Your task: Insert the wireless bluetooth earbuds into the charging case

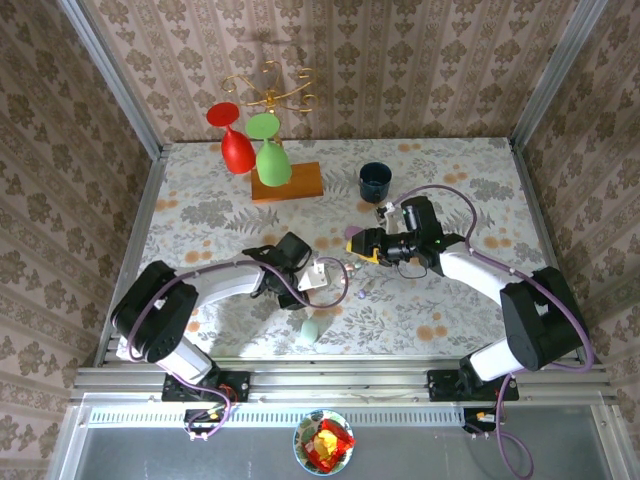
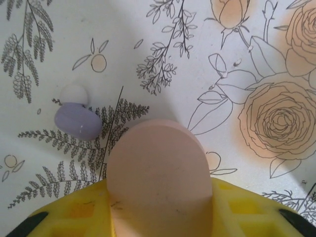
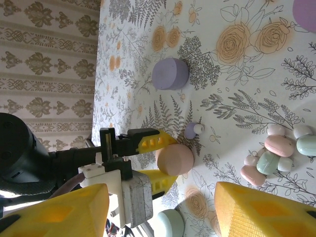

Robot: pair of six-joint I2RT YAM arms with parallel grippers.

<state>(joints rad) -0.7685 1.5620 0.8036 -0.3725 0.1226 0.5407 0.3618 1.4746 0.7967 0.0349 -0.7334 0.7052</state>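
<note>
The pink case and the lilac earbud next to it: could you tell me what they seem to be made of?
The pink case, clamped in the left gripper, looks like matte plastic: even colour, no glare. The lilac earbud looks like smooth plastic with a faint sheen; its white tip may be soft silicone.

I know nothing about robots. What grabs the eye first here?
The left tool clamps a pink egg-shaped case, with a tiny lilac earbud on the flowered table beside it. A cluster of pastel earbuds lies near the open right tool. At the back are a red goblet and a green goblet.
</note>
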